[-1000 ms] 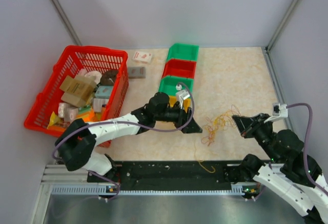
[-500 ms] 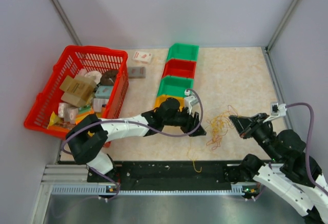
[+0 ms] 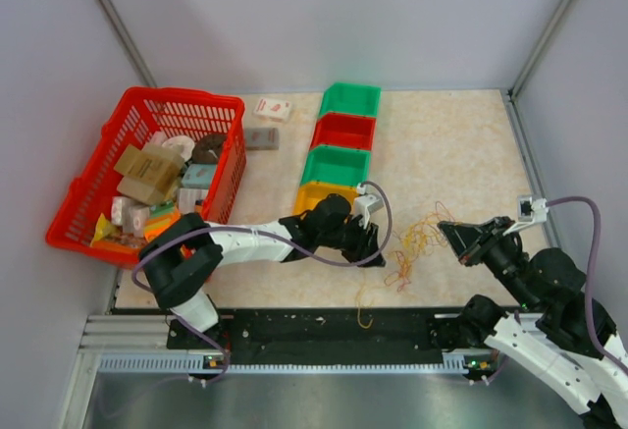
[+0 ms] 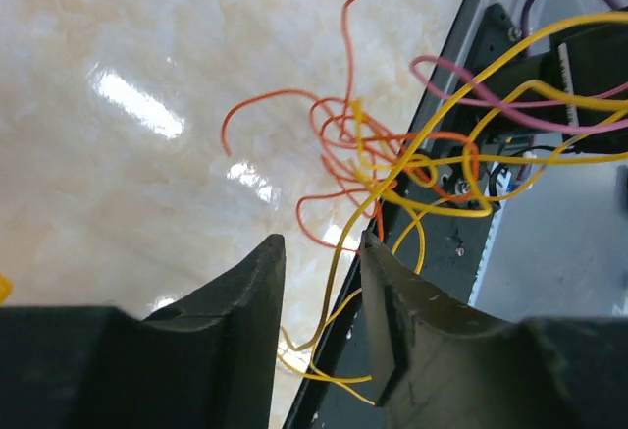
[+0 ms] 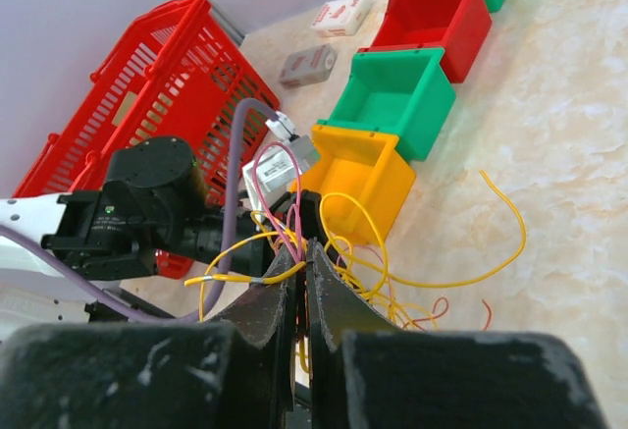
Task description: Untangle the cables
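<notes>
The cables (image 3: 416, 243) are a small tangle of thin yellow, orange and pink strands hanging over the beige table, between my two grippers. My left gripper (image 3: 381, 253) lies low at the tangle's left side. In the left wrist view its jaws (image 4: 319, 242) stand apart, with a yellow strand (image 4: 339, 282) running loose through the gap and the knot (image 4: 397, 164) just ahead. My right gripper (image 3: 444, 229) is at the tangle's right side. In the right wrist view its fingertips (image 5: 307, 247) are shut on yellow and pink strands (image 5: 280, 272).
A row of bins, green (image 3: 350, 100), red (image 3: 343, 133), green (image 3: 336, 165) and yellow (image 3: 322, 196), runs behind the left gripper. A red basket (image 3: 228, 159) full of packages stands at the left. Two small boxes (image 3: 273, 108) (image 3: 261, 138) lie near it. A black rail (image 3: 324, 327) lines the near edge.
My left gripper has moved down and slightly nearer, up to the tangle, and its jaws have narrowed. The loose yellow tail has shifted left. The right gripper has hardly moved.
</notes>
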Tool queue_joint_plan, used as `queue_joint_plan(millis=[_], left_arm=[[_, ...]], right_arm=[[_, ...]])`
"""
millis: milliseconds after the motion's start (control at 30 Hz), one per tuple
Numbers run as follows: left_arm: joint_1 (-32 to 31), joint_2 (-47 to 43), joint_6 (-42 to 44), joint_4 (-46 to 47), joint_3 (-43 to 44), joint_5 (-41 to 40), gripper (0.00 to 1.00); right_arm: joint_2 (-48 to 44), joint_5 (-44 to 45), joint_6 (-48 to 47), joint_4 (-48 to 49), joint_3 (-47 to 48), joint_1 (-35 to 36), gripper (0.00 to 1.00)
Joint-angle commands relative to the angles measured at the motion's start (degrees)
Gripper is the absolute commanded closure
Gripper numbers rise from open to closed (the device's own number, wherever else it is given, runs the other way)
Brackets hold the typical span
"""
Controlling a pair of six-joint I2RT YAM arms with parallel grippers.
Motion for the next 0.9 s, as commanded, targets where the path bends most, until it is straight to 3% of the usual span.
queue_joint_plan(millis=[0,67,100,200,300,367,400,467,500,533,600,667,733,867], left_arm=[[-0.31,-0.08,2.17,-2.75,3.54,-0.03,0.67],[-0.31,-2.44,3.49,-5.92,3.11,-2.92,0.97],[-0.23,-4.20,3.93,-6.63,2.23,-4.76,1.00],[-0.31,-11.23,6.83,-11.09,1.26,-9.33,1.00],[-0.31,-19.83,8.85,-16.89,1.08,-12.94,1.00],[-0.31,-25.64,9.82,-21.11,2.65,-15.05,1.00],[-0.31,-28.36,10.52,-22.96,3.80,-15.67,1.00],[-0.31,-32.76,11.40,-25.52,6.78,-16.73,1.00],[-0.31,-34.35,11.67,-25.53,8.10,-16.82,1.00],[-0.31,-36.10,11.93,-24.84,9.59,-16.30,1.00],[-0.31,-35.25,11.24,-26.13,13.62,-14.20,1.00],[-0.31,-31.40,10.71,-29.21,18.98,-9.46,1.00],[-0.40,-28.75,9.13,-29.40,21.38,-5.85,1.00],[-0.40,-27.69,7.98,-26.15,21.47,-4.61,1.00]], right_arm=[[-0.82,0.04,-0.61,3.20,1.81,-0.41,1.00],[-1.26,0.74,-0.78,2.85,1.81,-0.41,1.00],[-1.52,2.05,-0.87,2.32,1.73,-0.41,1.00],[-2.14,11.60,2.36,-3.37,1.81,-0.41,1.00],[-1.27,28.20,17.17,-19.14,1.99,-0.41,0.98],[0.13,32.02,21.97,-22.89,0.85,-0.49,0.95],[1.19,32.55,22.59,-23.17,-0.02,-0.49,0.88],[5.57,32.38,23.30,-23.34,-1.78,-0.49,0.65],[8.38,31.86,23.56,-23.52,-2.22,-0.49,0.54],[12.06,31.07,24.43,-23.69,-2.66,-0.41,0.32],[18.83,27.92,25.14,-22.83,-2.76,-0.49,0.18],[23.68,22.22,21.74,-19.24,-2.41,-0.49,0.15],[25.45,12.58,12.46,-11.27,-2.75,-0.41,0.17],[18.89,-11.96,1.43,7.90,-9.33,0.12,0.22]])
